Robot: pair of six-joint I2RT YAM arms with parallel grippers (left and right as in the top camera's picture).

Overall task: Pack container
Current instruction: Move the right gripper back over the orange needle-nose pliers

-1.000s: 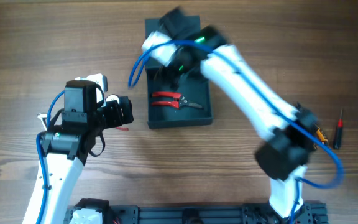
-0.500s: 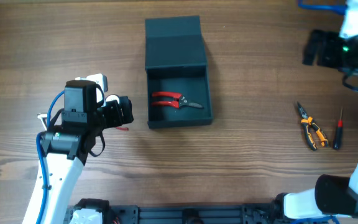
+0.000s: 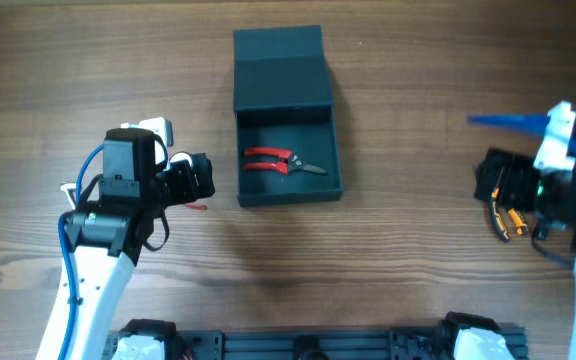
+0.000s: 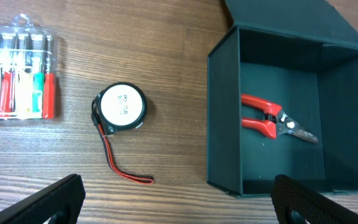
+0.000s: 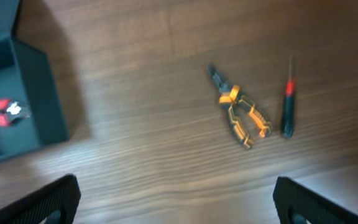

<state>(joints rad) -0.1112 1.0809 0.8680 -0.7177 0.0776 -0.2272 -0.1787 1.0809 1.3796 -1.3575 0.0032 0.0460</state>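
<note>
Both wide open and empty: left pincer (image 4: pixel 179 199) hovers beside the container (image 3: pixel 280 70), right pincer (image 5: pixel 176 199) above pliers (image 5: pixel 241 115).

The left arm (image 3: pixel 86 285) is a long white tube with chunky black joints on top. A thin blue cable (image 3: pixel 76 195) loops along its side. The left gripper (image 3: pixel 206 180) is black, with a small white block (image 3: pixel 158 130) near it. The right arm (image 3: pixel 558 160) is white and black too, and a second blue cable (image 3: pixel 508 122) sticks out from it. Up close, the fingers (image 4: pixel 51 202) look like dark wedges. A black base rail (image 3: pixel 308 345) runs along the bottom.
</note>
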